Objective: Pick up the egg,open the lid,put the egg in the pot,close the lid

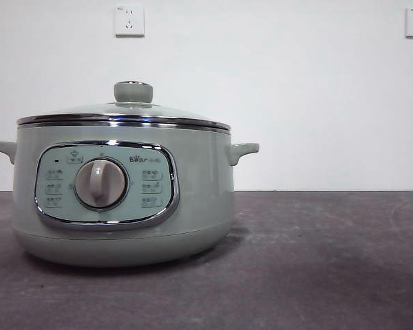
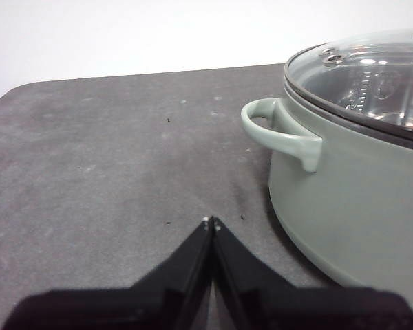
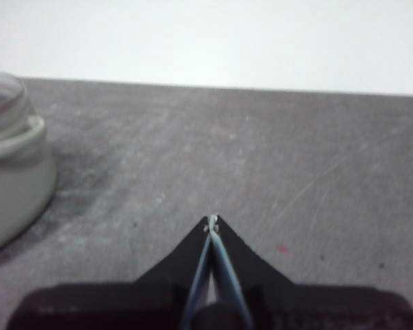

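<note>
while lidded, both pincers (image 2: pixel 211 221) (image 3: pixel 212 220) closed, tabletop-low

A plain white wall (image 1: pixel 296 103) rises behind the dark grey table (image 1: pixel 316 261). Two white sockets (image 1: pixel 129 20) sit high on it.

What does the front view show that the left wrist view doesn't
Only the front view shows the pot's control panel, its grey dial, the lid's whole green knob and two wall sockets.
Only the left wrist view shows the left gripper, jaws shut, low over the table beside the pot, and the steel interior through the glass.
Both show the pot with the lid on it, a side handle and the dark table. Neither shows the egg.
</note>
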Available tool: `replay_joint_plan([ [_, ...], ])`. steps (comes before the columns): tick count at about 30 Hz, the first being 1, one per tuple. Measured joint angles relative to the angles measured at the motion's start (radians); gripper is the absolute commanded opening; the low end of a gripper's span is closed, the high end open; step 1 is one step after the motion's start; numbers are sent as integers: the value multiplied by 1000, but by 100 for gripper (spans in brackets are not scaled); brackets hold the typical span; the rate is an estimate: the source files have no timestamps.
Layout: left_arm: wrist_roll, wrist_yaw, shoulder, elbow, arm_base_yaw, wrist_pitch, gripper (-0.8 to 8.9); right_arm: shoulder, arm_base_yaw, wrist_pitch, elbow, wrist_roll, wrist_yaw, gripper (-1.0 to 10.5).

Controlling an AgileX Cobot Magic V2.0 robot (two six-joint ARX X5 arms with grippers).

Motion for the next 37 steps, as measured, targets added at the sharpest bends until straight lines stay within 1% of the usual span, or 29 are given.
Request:
replay_joint_plan([
  [3,0,0,0,0,0,0,-3,-32,0,-2,-36,17,0,2],
  [8,0,0,0,0,0,0,-3,-75,0,-65,-40,43,0,1],
  [11,0,0,0,0,0,0,-3,-77,0,-65,-40,47,0,2],
  [17,0,0,0,0,0,0,-3,-51,0,-65,-40,83,2,1],
  [37,0,0,0,0,0,0,-3,-48,0,-65,-40,90,2,1],
])
